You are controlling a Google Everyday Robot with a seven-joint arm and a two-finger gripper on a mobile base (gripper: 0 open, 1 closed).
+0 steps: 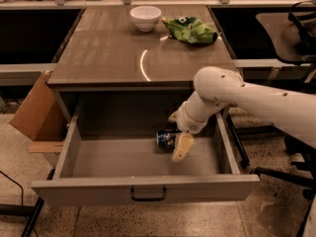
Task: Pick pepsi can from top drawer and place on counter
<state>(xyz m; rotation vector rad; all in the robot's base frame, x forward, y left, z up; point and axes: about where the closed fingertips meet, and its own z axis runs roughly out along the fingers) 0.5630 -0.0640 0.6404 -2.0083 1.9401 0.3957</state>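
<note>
The pepsi can (166,138) lies on its side on the floor of the open top drawer (118,157), right of the middle and toward the back. My gripper (177,133) reaches down into the drawer from the right on a white arm and sits right at the can's right end. It is open: one tan finger (182,147) hangs just right of and in front of the can, and the other shows only as a tip higher up. The can rests on the drawer floor, not lifted. The counter (113,48) lies above the drawer.
A white bowl (145,17) and a green snack bag (190,29) sit at the back of the counter. A tan cardboard panel (34,107) leans at the drawer's left side. The drawer front carries a dark handle (148,195). An office chair (296,33) stands at the right.
</note>
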